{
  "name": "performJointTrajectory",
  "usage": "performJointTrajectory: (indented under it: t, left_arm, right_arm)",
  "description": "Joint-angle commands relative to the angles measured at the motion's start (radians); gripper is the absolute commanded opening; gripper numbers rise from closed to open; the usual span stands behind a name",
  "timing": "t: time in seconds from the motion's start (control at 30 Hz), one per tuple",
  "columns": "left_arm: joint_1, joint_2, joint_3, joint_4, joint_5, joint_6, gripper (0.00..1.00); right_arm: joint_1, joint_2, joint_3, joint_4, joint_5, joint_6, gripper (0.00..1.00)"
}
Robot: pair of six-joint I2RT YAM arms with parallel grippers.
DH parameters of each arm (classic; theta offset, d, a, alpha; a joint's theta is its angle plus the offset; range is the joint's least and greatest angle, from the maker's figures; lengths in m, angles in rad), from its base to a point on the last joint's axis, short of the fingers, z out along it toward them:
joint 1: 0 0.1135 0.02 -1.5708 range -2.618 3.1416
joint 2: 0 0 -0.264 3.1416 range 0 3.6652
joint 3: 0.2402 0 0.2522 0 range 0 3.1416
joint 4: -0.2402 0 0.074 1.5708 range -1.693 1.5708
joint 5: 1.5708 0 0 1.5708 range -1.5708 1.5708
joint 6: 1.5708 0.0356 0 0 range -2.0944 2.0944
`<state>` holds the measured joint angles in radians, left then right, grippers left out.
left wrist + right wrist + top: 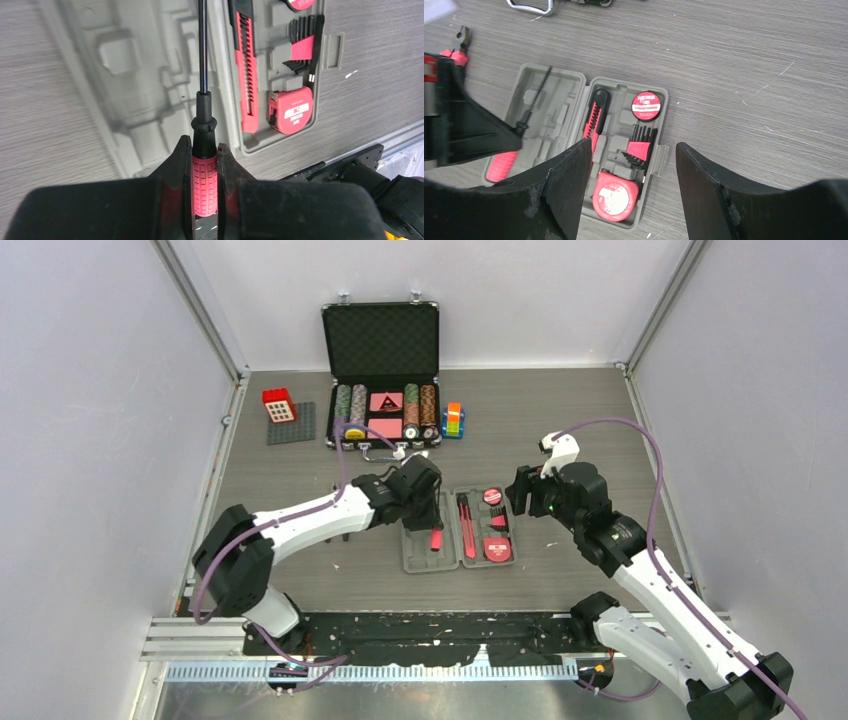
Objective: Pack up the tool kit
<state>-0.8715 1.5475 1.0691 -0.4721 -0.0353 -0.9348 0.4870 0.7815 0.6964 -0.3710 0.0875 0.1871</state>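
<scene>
The grey tool kit case (412,558) lies open flat in mid-table. Its right half holds a red knife (247,75), a tape measure (291,109), hex keys (302,47) and a red tape roll (646,105). My left gripper (204,145) is shut on the red handle of the screwdriver (205,180), whose black shaft reaches out over the case's left half (130,75). My right gripper (633,145) hangs open above the case's right edge, holding nothing. Pliers (460,45) lie on the table to the left of the case.
A black metal-edged case (382,340) of poker chips stands open at the back. A red block on a grey baseplate (290,425) sits back left. A small colourful block (453,420) is to the right of the chip case.
</scene>
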Motion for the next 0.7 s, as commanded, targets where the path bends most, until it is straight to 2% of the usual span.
performJointTrajectory:
  t: [0.0, 0.2, 0.67]
  left_arm:
    - [-0.019, 0.065, 0.018, 0.091, -0.012, -0.078, 0.05]
    - [-0.044, 0.121, 0.026, 0.12, -0.016, -0.109, 0.06]
    - [-0.058, 0.161, -0.008, 0.163, -0.075, -0.165, 0.23]
  right_arm:
    - [-0.004, -0.038, 0.019, -0.001, -0.054, 0.022, 0.68]
    - [-0.004, -0.065, 0.012, -0.028, -0.073, 0.026, 0.68]
    - [-0.004, -0.034, 0.032, -0.041, -0.136, 0.015, 0.68]
